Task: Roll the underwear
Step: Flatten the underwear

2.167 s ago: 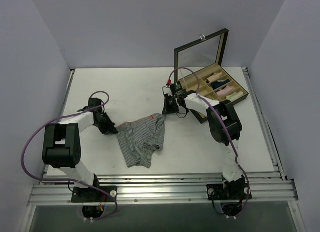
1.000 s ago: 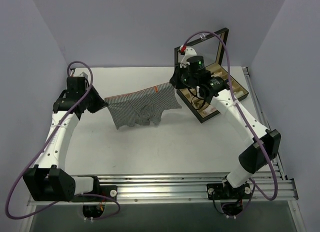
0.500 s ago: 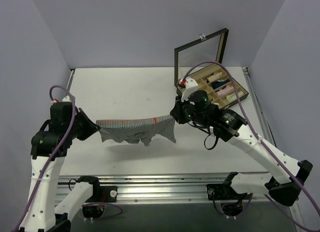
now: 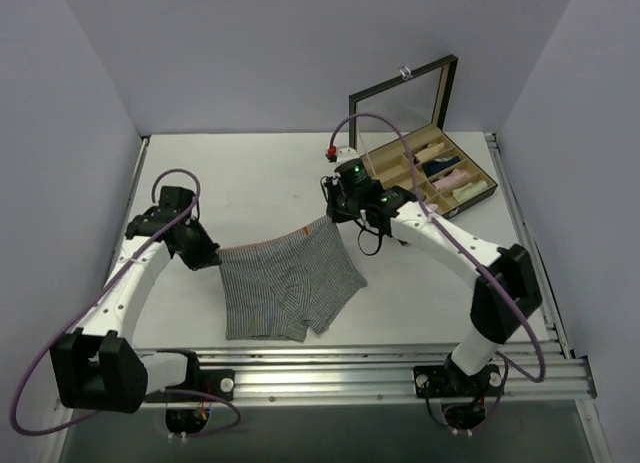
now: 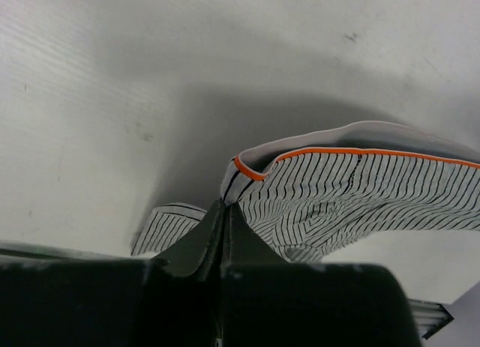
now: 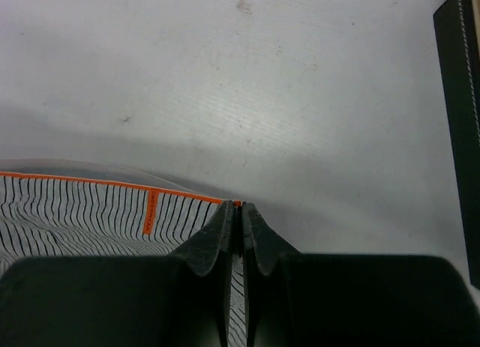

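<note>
The underwear (image 4: 285,288) is grey pinstriped cloth with an orange waistband edge; it is spread out, waistband stretched between the two grippers and legs lying toward the near edge. My left gripper (image 4: 212,255) is shut on the left waistband corner (image 5: 238,169). My right gripper (image 4: 333,219) is shut on the right waistband corner (image 6: 237,204), a strip of striped cloth showing between its fingers (image 6: 214,238). In the left wrist view the underwear (image 5: 352,189) bulges to the right of the gripper (image 5: 224,206). In the right wrist view the underwear (image 6: 82,212) lies left of the gripper (image 6: 239,209).
An open dark box (image 4: 478,205) with a raised glass lid (image 4: 400,100) stands at the back right, its compartments holding small rolled garments (image 4: 455,183). Its edge (image 6: 459,122) shows at the right of the right wrist view. A metal rail (image 4: 320,368) runs along the near table edge.
Both arms have lowered the underwear from hanging stretched in the air to lying spread on the table, waistband shifted back and slanting up to the right. Both grips have held.
</note>
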`<action>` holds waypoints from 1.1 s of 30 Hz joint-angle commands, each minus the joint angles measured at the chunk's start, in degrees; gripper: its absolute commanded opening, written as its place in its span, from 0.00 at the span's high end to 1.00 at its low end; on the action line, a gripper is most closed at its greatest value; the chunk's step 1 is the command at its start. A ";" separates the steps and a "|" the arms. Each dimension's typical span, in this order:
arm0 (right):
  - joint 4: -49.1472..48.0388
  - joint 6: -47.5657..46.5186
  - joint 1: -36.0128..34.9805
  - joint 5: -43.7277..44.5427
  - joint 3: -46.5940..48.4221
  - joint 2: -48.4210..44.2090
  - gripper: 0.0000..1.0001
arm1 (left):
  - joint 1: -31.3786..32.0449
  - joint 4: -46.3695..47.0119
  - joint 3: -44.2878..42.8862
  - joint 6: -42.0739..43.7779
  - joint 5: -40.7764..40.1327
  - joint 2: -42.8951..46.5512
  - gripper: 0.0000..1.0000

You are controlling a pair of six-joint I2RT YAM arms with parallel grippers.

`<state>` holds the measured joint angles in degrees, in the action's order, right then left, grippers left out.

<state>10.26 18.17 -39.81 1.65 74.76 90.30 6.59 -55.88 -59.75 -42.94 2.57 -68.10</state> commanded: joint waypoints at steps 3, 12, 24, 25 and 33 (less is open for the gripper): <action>-6.31 -6.92 3.95 -12.26 14.66 19.97 1.00 | -2.72 13.68 0.77 -0.83 -3.87 -14.76 0.98; 1.42 -6.66 5.27 -16.85 41.59 46.19 0.79 | -8.78 11.76 -6.87 1.63 -5.12 -31.57 0.98; -1.99 -3.59 2.12 -14.48 12.19 21.60 0.63 | -11.69 13.87 -4.42 3.12 -0.99 -31.14 0.98; -2.52 -2.63 1.50 -14.66 9.99 18.80 0.64 | -11.69 13.87 -4.15 3.12 -0.81 -30.87 0.98; -12.79 4.32 -6.24 -13.78 -9.18 10.87 0.77 | -11.69 13.52 -2.22 4.53 0.59 -29.64 0.98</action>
<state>2.22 18.04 -44.49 -12.86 69.89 103.02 -4.97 -43.11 -62.39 -39.68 1.93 -100.09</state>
